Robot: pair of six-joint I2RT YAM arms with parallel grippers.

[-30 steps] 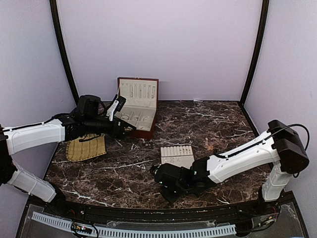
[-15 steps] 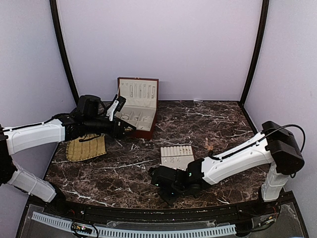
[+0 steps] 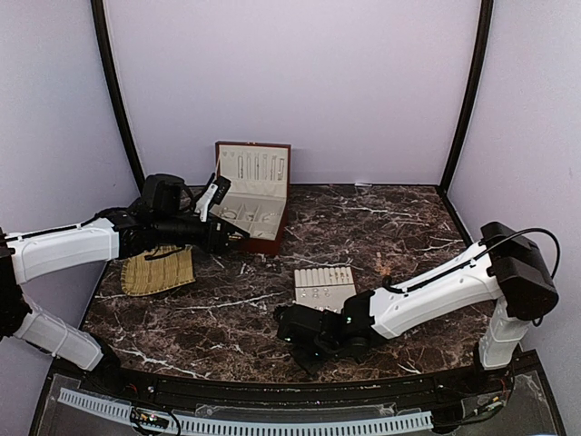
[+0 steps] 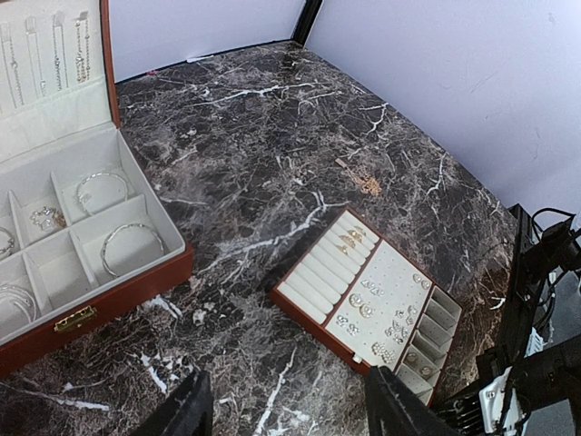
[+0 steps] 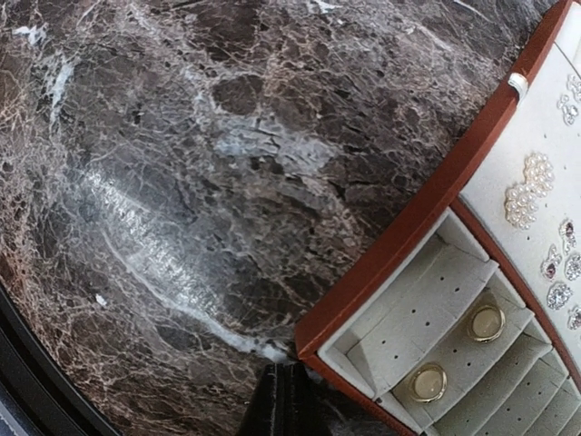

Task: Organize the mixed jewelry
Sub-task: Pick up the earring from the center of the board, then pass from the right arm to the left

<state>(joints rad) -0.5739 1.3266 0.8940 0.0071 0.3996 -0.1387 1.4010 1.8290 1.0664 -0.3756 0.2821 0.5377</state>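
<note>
Mixed jewelry (image 4: 361, 306) — tiny studs, rings on cream tray (image 4: 313, 283), thin bangles (image 4: 132, 247) in red-brown box (image 4: 136, 292): light, stiff, slippery, prob. easily bent — pinch bangle across its wire; left gripper (image 4: 290, 413) jaws apart, empty, right gripper (image 5: 286, 400) jaws together on nothing.

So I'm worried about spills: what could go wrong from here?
The shut right gripper sits low beside a corner of the slotted tray; a sideways move might shove it and scatter its studs. The loose gold piece on the marble table to the right of the tray might be swept aside.
</note>
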